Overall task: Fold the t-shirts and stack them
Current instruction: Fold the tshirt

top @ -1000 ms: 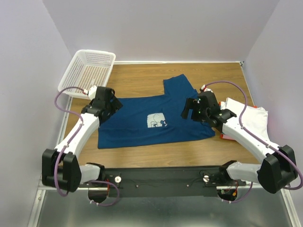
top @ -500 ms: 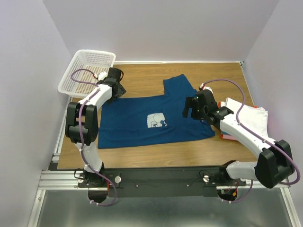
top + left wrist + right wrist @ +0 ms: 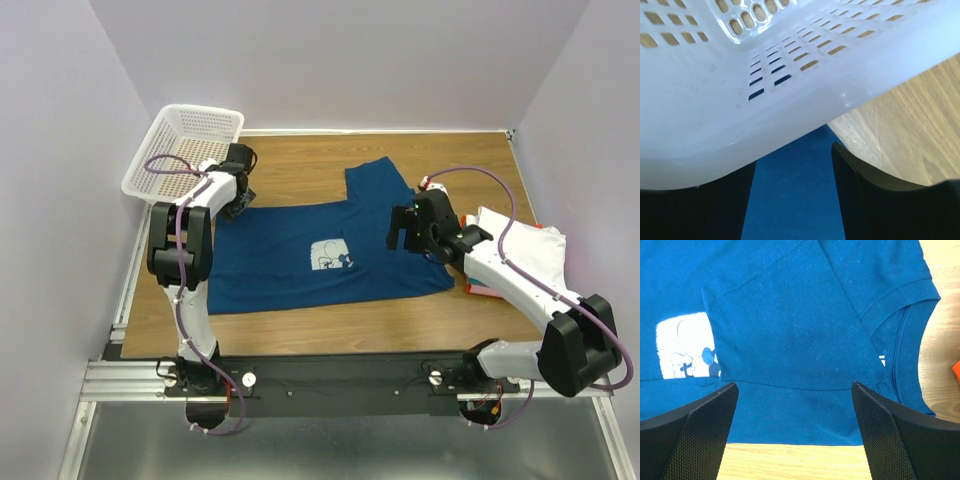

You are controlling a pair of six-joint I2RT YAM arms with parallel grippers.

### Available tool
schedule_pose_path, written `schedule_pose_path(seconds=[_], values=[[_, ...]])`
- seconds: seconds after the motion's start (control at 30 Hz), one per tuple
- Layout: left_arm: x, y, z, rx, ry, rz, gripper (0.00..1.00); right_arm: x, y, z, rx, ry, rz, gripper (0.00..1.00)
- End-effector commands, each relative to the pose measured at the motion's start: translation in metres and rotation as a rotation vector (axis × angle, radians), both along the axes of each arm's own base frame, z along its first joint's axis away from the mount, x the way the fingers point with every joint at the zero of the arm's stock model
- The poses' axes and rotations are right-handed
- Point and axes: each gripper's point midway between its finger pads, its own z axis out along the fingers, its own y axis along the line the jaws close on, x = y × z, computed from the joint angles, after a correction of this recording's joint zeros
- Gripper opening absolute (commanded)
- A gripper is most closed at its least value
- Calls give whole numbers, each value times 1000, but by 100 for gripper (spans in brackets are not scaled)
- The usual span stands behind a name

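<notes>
Two arms are over the wooden table, and only one has moved in the last second. The left arm lay low along the left edge of the table; it now stands folded upright, elbow raised. The left gripper has travelled to the far-left corner of the dark teal-blue tee with the white square print. The right arm has held its pose.

Position of the work: the dark teal-blue tee lies spread flat at mid-table. Its collar is to the right and one sleeve points to the far side. It has not shifted. The stack of folded tees, white one on top, sits at the right edge, just beside the right arm.

Jaw state:
- Left gripper: in the left wrist view the jaws stand apart, with blue cloth showing between them and nothing pinched. I cannot tell from this view whether they are touching the fabric.
- Right gripper: the jaws are at full spread above the collar and shoulder area, holding nothing.

The white plastic mesh basket fills the upper part of the left wrist view and sits close above the left fingers.

Judgement: folding of this tee is not yet under way. The left arm's move reads as set-up for a corner pick at the hem end. I would watch the left fingers, since closing this near the basket wall could snag or push it.
</notes>
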Motion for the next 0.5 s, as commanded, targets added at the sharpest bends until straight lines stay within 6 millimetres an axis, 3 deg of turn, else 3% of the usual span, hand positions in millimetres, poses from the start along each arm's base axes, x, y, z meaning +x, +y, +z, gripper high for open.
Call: schedule_pose_path(seconds=[0.0, 0.47], values=[[-2, 14, -7, 47, 9, 111, 66, 3, -3, 5, -13, -22, 8, 100], [18, 23, 1, 69, -38, 181, 65, 0, -3, 7, -7, -34, 19, 100]])
